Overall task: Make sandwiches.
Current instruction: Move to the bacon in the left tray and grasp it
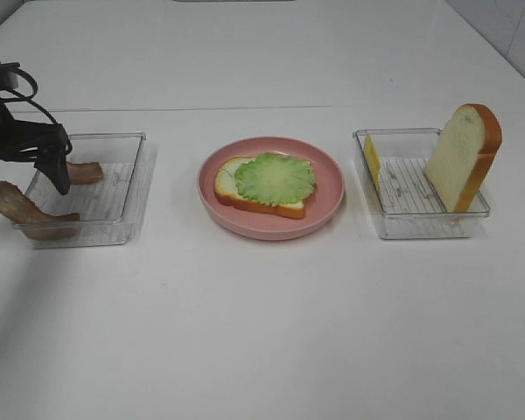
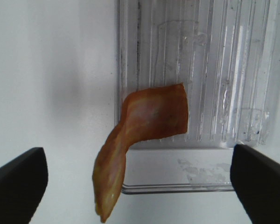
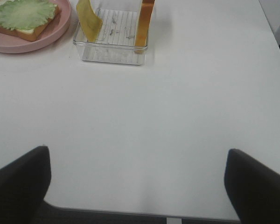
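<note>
The left fingers (image 2: 18,182) are spread wide and empty above a bacon strip (image 2: 144,121) draped over the wall of the left tray (image 1: 127,140). A second strip (image 1: 85,172) lies inside. The right fingers (image 3: 18,186) are spread and empty over the worktop (image 3: 177,116). The plate (image 1: 328,197) holds bread (image 1: 262,206) under lettuce (image 1: 276,178). The right tray (image 1: 420,229) holds cheese (image 1: 371,159) and upright bread (image 1: 459,157).

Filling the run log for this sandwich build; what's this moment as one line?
left gripper: open over bacon strip draped on tray rim | right gripper: open, over table | plate: bread, lettuce | cheese, second bread: other tray
</note>
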